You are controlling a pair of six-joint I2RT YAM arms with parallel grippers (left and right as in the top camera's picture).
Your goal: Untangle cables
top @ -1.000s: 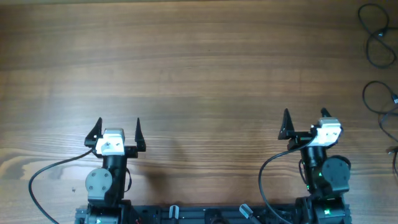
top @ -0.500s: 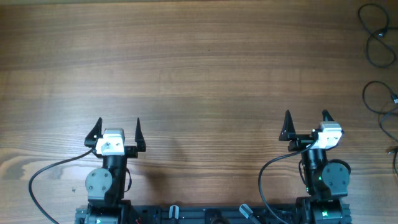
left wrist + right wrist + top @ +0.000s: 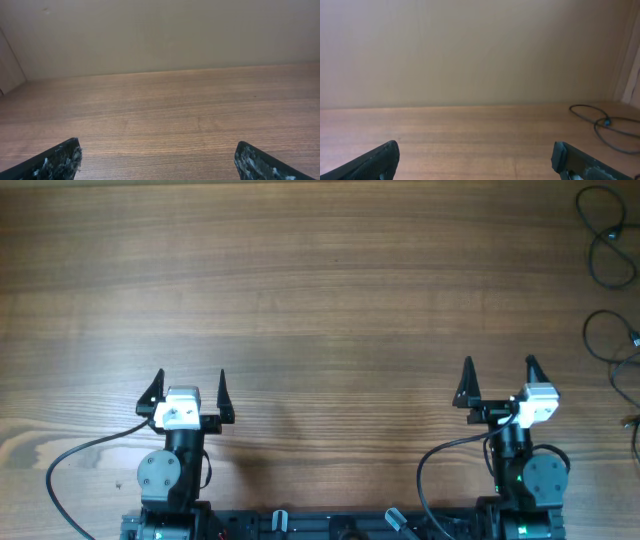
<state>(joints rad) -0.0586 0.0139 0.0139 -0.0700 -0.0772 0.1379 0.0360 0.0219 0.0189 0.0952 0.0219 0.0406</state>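
**Robot arms with pincers spread wide, cables lying at the table's right edge**

Seen from above, a broad brown wooden table (image 3: 320, 280) with a horizontal grain fills the picture. Two black robot arms with white wrist blocks sit along the near edge, one at the left and one at the right, well apart from each other.

The left gripper (image 3: 190, 375) points toward the far side of the table. Its two black pointed fingers are released and spread wide, with only bare wood between them. The right gripper (image 3: 499, 363) points the same way, and its fingers are likewise released, spread wide and holding nothing. A thick black wire (image 3: 80, 455) curves from the left arm's base out to the near left. A similar wire loops beside the right arm's base.

The thin black cables (image 3: 603, 242) lie at the far right edge of the table, partly cut off by the picture's border. They form several loose loops running from the far right corner down toward the near side. They sit well apart from both grippers, and neither gripper touches them.

The left wrist camera shows only wood grain between the finger ends, and a plain beige wall (image 3: 160, 35) beyond the table. The right wrist camera shows the same wall and wood, with a loop of the thin cable lying flat at the far right.
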